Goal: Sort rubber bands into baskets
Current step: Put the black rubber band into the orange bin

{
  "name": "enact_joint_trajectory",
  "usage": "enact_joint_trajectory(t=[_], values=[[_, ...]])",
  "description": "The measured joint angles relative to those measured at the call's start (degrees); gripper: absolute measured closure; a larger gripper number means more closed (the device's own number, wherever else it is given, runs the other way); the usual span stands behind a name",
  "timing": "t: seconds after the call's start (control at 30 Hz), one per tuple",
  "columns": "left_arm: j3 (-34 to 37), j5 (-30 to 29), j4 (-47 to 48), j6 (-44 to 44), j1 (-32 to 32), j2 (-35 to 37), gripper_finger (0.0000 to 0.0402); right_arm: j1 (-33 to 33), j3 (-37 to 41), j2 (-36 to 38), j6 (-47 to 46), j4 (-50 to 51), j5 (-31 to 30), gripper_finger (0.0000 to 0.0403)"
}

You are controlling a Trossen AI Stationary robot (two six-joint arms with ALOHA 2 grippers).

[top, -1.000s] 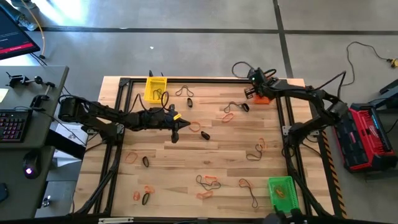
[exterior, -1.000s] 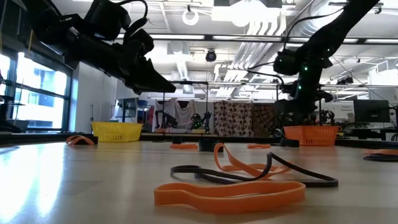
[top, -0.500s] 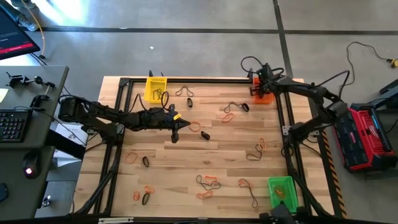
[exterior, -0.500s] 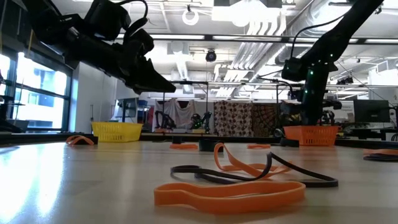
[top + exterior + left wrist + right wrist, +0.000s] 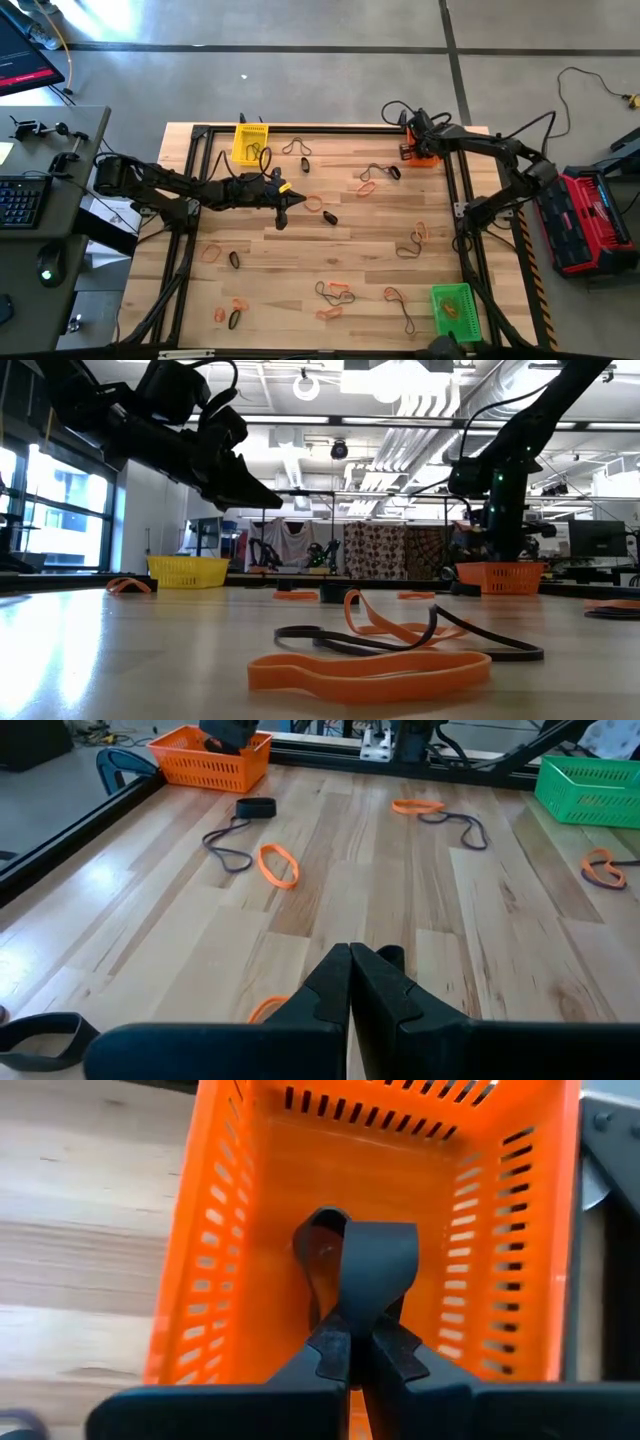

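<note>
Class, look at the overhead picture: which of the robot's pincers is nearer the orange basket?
The right pincer: it hangs directly over the orange basket. The left pincer waits mid-table, far off.

The right gripper [image 5: 350, 1345] fills the mouth of the orange basket [image 5: 236, 1230] at the far right corner — its slotted walls close in on every side. The left gripper [image 5: 281, 213] hangs mid-table with bare wood around it; loose rubber bands [image 5: 335, 292] scatter the near half, and the black frame rail [image 5: 186, 200] borders the left edge
</note>
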State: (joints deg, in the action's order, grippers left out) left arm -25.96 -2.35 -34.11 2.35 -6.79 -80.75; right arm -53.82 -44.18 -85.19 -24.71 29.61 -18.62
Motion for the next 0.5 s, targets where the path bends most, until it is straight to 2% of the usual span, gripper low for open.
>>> enact_joint_trajectory(t=[0.5], values=[[0.00, 0.00, 0.00, -0.52, 0.00, 0.00, 0.0401, 1.01, 0.00, 0.00, -1.48, 0.61, 6.59, 0.0403]])
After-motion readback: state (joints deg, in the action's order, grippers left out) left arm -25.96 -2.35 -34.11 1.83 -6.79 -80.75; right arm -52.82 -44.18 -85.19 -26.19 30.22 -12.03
